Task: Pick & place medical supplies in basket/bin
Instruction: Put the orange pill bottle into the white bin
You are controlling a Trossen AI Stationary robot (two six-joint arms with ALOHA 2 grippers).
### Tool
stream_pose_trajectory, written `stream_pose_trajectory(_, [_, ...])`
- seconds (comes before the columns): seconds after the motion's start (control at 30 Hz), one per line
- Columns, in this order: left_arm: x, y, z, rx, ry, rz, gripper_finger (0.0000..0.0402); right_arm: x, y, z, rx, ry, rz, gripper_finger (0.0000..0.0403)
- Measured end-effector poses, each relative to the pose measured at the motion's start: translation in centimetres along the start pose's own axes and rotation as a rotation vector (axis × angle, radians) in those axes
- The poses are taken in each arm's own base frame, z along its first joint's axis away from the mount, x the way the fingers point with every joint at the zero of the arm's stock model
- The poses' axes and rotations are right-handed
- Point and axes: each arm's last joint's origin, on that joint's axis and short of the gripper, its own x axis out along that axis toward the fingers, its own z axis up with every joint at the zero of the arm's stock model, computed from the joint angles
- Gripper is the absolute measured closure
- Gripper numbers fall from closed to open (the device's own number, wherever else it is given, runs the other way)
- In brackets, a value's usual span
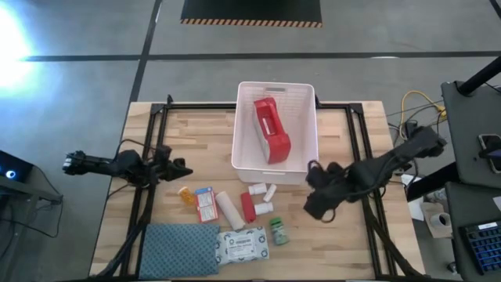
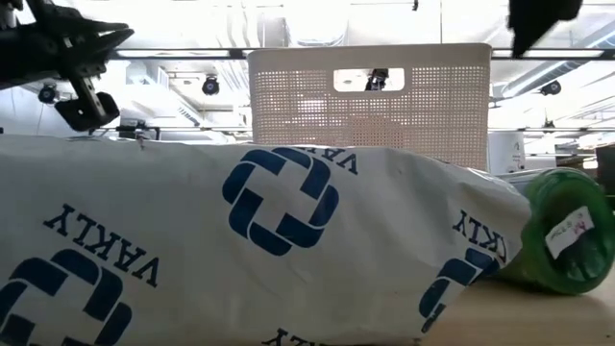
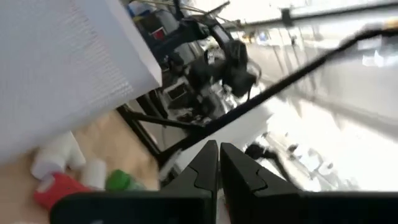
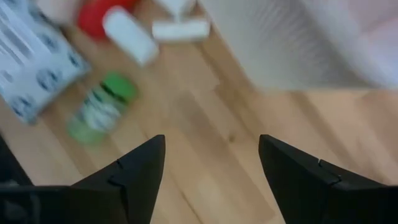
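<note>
Wooden slats make up the surface [image 1: 188,133], and the white bin [image 1: 301,149] sits at its far middle edge with the red-and-white pouch [image 1: 271,130] already standing on edge inside. From the right, the right arm reaches in high and bent, its pincer [image 1: 316,205] hanging just off the bin's near right corner with the fingers [image 4: 134,168] spread wide over bare wood and nothing between them. From the left, the left arm lies stretched along the left side, its pincer [image 1: 178,168] aimed toward the bin, fingers [image 3: 239,171] pressed nearly together and empty. Loose supplies lie in a cluster in front of the bin: an orange bottle [image 1: 185,195], a small box [image 1: 205,204], a white roll [image 1: 230,210], a red roll [image 1: 248,207], two little white vials [image 1: 263,190], another white bottle [image 1: 264,209], a green bottle [image 1: 278,231] and the wipes packet [image 1: 243,245], with the blue-grey cloth [image 1: 180,251] at the near left edge. In the low view the packet [image 2: 240,250] fills about the lower half of the picture (its printing reads upside down), hiding the cluster behind it; only the green bottle [image 2: 562,231] and the bin's slotted wall [image 2: 370,106] peek past. Labels on the small bottles are too small to read. Open wood lies to the right of the green bottle, under the right pincer, and along the left side beside the black frame rails [image 1: 149,157].
</note>
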Motion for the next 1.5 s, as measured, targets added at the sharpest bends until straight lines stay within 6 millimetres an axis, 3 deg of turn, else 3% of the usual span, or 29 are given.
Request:
stream_pose_trajectory(0.2, [0.2, 0.4, -0.3, -0.094, 0.041, 0.046, 0.0402, 3.5, 1.3, -0.8, -0.098, 0.192, -0.046, 0.0164])
stream_pose_trajectory(0.33, [0.5, -0.2, 0.2, -0.175, 0.073, 0.294, 0.0402, 4.5, 1.7, -1.0, -0.121, 0.231, -0.068, 0.0171])
stream_pose_trajectory(0.4, [0.9, -1.2, 0.8, -0.119, 0.128, 0.426, 0.0402, 4.6, 1.7, -1.0, -0.121, 0.232, -0.071, 0.0174])
stream_pose_trajectory(0.6, [3.6, -6.5, 2.4, 0.418, 0.708, 0.569, 0.0402, 4.3, 1.5, -1.1, -0.122, 0.218, -0.07, 0.0175])
stream_pose_trajectory(0.8, [8.3, -7.3, 1.3, 0.6, 1.178, 0.751, 0.0391, 4.4, 1.1, -1.1, -0.118, 0.177, -0.099, 0.0175])
stream_pose_trajectory(0.97, [11.4, -6.0, -1.7, 0.741, 1.519, 0.765, 0.0332, 4.4, 1.1, -1.1, -0.105, 0.17, -0.102, 0.0175])
stream_pose_trajectory(1.1, [12.2, -5.1, -4.0, 0.897, 1.701, 0.748, 0.0269, 4.4, 1.1, -1.2, -0.109, 0.161, -0.106, 0.0175])
stream_pose_trajectory(1.37, [10.8, -5.0, -5.3, 1.007, 1.715, 0.638, 0.0147, 4.8, 0.9, -1.4, -0.113, 0.138, -0.131, 0.0175])
stream_pose_trajectory(1.5, [9.5, -3.6, -5.5, 1.033, 1.673, 0.635, 0.0102, 5.1, 0.7, -1.5, -0.116, 0.136, -0.147, 0.0175])
